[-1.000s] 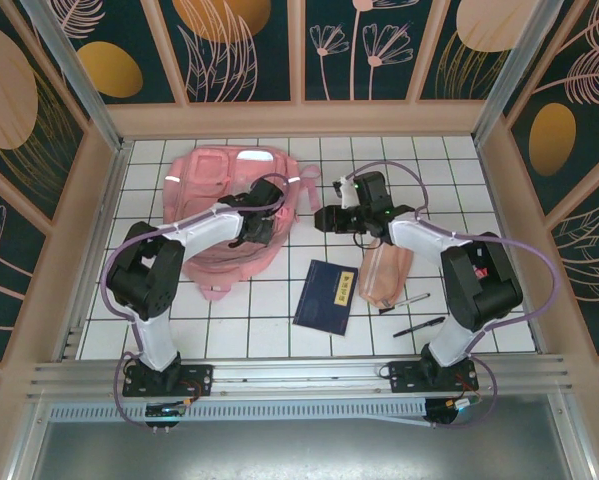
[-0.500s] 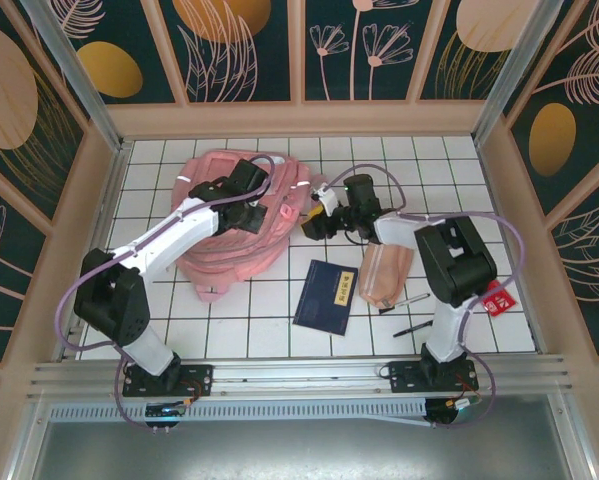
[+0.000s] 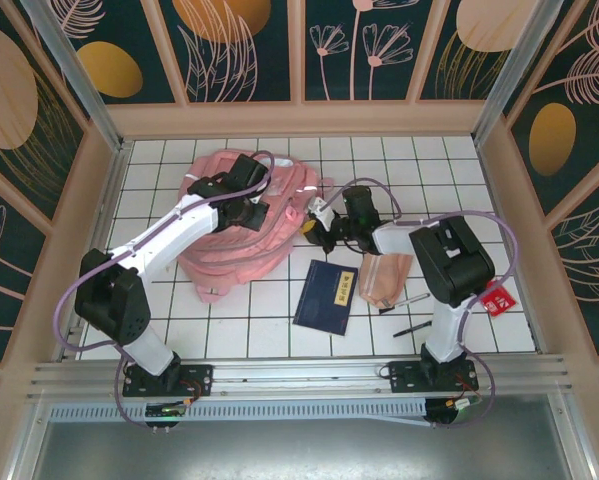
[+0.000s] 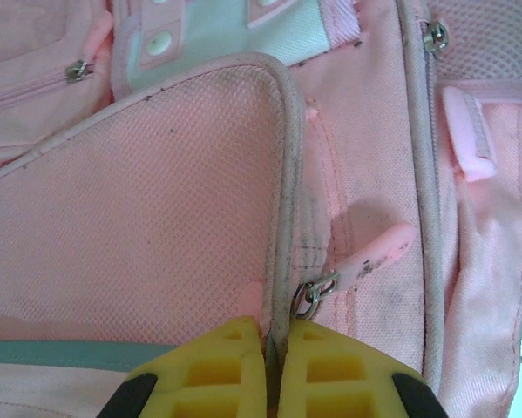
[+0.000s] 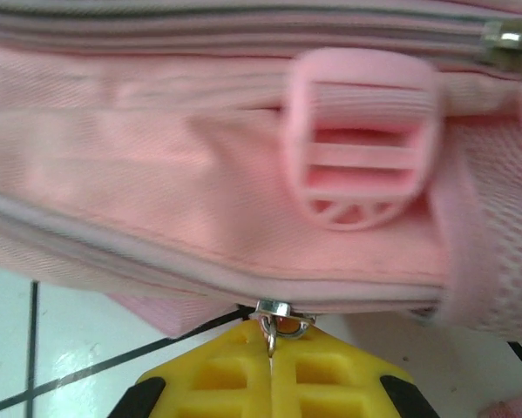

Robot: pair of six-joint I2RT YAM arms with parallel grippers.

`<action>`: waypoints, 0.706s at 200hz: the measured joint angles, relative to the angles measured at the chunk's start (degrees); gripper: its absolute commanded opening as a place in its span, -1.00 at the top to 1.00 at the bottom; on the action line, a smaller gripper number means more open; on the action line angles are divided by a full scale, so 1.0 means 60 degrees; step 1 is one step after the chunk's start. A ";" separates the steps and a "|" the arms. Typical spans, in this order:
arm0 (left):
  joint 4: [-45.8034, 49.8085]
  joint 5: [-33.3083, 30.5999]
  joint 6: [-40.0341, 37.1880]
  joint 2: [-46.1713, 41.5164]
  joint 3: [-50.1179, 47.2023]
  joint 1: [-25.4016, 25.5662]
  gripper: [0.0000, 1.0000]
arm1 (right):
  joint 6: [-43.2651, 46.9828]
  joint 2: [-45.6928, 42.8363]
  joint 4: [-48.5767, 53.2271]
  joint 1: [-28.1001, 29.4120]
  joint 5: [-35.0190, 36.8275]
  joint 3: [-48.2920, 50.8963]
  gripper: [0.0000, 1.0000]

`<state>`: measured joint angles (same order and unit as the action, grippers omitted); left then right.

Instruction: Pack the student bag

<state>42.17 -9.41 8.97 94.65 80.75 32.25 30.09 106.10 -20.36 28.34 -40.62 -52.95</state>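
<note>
The left fingers (image 4: 213,370) are clenched on the pocket piping (image 4: 284,174) of the student bag (image 3: 234,255), which lies a little left of centre on the desk (image 3: 229,320). This grip probably anchors the fabric. The right fingers (image 5: 217,379) pinch a zip pull (image 5: 278,318) at the bag's edge, presumably to open it. The notebook (image 3: 325,296), pouch (image 3: 384,280) and pens (image 3: 419,326) lie beside the right arm, off the zip line.

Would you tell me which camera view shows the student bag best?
The top external view: it takes in nearly the whole student bag. The left wrist view shows a pocket edge and zip pull close up; the right wrist view, a buckle on its side.
</note>
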 measured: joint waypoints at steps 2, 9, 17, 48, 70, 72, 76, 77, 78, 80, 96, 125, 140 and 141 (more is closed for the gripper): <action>0.0004 -0.0004 0.0018 0.0011 0.0025 0.0000 1.00 | 0.0066 -0.0033 0.0069 0.0015 -0.0011 0.0000 1.00; 0.0011 -0.0007 0.0142 0.0087 0.0149 0.0000 1.00 | 0.0423 -0.0175 0.0273 0.0084 -0.0007 0.0000 1.00; 0.0011 -0.0007 0.0295 0.0189 0.0270 0.0004 1.00 | 0.0805 -0.0331 0.0539 0.0189 -0.0004 0.0000 1.00; 0.0029 0.0044 0.0951 0.0954 0.0900 0.0022 1.00 | 0.1515 -0.0652 0.1217 0.0765 0.0055 0.0000 1.00; -0.0018 0.0189 0.1428 0.1424 0.1180 0.0018 1.00 | 0.1457 -0.0732 0.1319 0.1384 0.0113 0.0011 1.00; -0.0018 0.0219 0.1483 0.1468 0.1206 0.0018 1.00 | 0.1421 -0.0743 0.1304 0.1446 0.0117 0.0018 1.00; -0.0015 0.0255 0.1555 0.1526 0.1249 0.0022 1.00 | 0.1384 -0.0769 0.1290 0.1530 0.0127 0.0040 1.00; -0.0015 0.0262 0.1570 0.1537 0.1257 0.0022 1.00 | 0.1355 -0.0780 0.1275 0.1559 0.0131 0.0044 1.00; -0.0011 0.0277 0.1603 0.1570 0.1282 0.0022 1.00 | 0.1319 -0.0787 0.1268 0.1577 0.0131 0.0047 1.00; 0.0007 0.0288 0.1632 0.1599 0.1308 0.0022 1.00 | 0.1224 -0.0809 0.1249 0.1621 0.0157 0.0066 1.00; 0.0189 0.0426 0.1920 0.1916 0.1698 0.0029 1.00 | 0.0554 -0.1020 0.0809 0.1789 0.0368 0.0339 1.00; 0.0157 0.0911 0.2452 0.2284 0.2047 0.0029 1.00 | -0.1523 -0.1304 -0.1351 0.2120 0.0809 0.1410 1.00; 0.0069 0.1249 0.2667 0.2477 0.2127 0.0029 1.00 | -0.2616 -0.1271 -0.2503 0.2492 0.1045 0.1945 0.97; 0.0062 0.1275 0.2692 0.2495 0.2135 0.0033 1.00 | -0.2659 -0.1268 -0.2546 0.2510 0.1053 0.1963 0.96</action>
<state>42.54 -1.76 25.12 109.62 93.56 32.45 14.13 98.50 -35.64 43.40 -34.30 -41.17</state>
